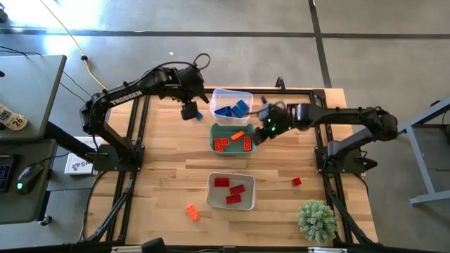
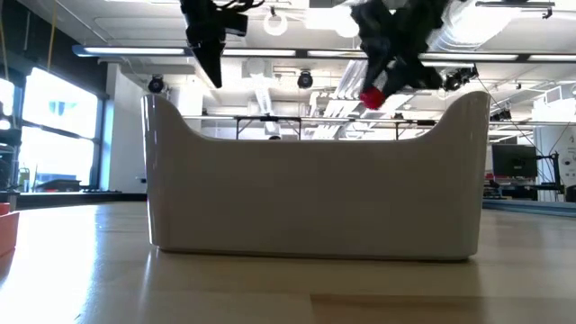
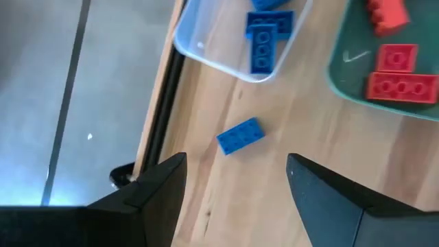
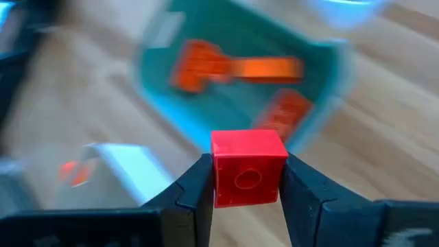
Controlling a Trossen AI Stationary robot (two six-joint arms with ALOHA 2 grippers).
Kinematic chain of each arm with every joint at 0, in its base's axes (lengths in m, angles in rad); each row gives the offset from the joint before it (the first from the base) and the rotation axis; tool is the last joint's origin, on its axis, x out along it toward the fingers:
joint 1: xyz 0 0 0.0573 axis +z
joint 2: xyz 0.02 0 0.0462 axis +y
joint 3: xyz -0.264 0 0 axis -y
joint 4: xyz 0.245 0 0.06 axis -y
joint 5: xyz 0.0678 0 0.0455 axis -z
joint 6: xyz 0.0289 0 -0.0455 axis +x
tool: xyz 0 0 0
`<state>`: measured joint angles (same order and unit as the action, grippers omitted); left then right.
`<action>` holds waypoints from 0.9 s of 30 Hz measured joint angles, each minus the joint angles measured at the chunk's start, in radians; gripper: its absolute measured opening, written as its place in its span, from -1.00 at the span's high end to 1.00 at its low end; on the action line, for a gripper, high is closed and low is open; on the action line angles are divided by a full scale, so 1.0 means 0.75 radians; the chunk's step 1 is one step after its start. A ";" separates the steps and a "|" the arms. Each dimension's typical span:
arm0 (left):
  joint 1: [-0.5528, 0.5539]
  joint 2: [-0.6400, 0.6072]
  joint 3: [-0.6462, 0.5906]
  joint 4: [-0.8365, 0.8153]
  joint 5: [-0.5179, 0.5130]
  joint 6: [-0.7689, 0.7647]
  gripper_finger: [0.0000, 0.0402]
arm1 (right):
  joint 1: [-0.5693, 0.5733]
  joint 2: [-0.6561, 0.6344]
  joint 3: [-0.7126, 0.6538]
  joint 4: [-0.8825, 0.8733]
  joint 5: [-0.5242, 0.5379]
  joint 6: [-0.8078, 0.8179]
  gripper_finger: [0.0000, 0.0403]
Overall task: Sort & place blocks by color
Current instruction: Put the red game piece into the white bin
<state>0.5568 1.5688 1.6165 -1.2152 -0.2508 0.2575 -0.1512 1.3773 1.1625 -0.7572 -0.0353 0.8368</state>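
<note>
Right pincer point(image 4: 245, 180) clamps a small red studded plastic brick point(image 4: 247, 168) above the teal rectangular bin point(image 1: 216, 132); left pincer point(image 3: 236, 182) gapes, holding nothing

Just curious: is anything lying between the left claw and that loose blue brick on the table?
No. In the left wrist view, only bare wood separates the open left gripper from the blue brick.

clear bin point(image 1: 226, 94), teal bin point(image 1: 215, 138), grey bin point(image 1: 211, 194) in a row — small green plant point(image 1: 316, 218) at the table's corner.
</note>
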 joint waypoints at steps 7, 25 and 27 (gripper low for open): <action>0.136 0.015 0.000 0.012 0.005 0.080 -0.19 | 0.236 0.023 0.001 0.291 0.000 -0.078 0.45; 0.372 0.185 -0.001 0.011 0.139 0.126 -0.19 | 0.575 0.324 0.001 0.558 -0.078 0.042 0.44; 0.381 0.215 -0.001 0.013 0.156 0.127 -0.19 | 0.594 0.358 0.001 0.584 -0.087 0.062 0.43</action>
<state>0.8428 1.7297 1.6161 -1.2055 -0.1339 0.3528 0.2943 1.6459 1.1633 -0.3190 -0.1005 0.8829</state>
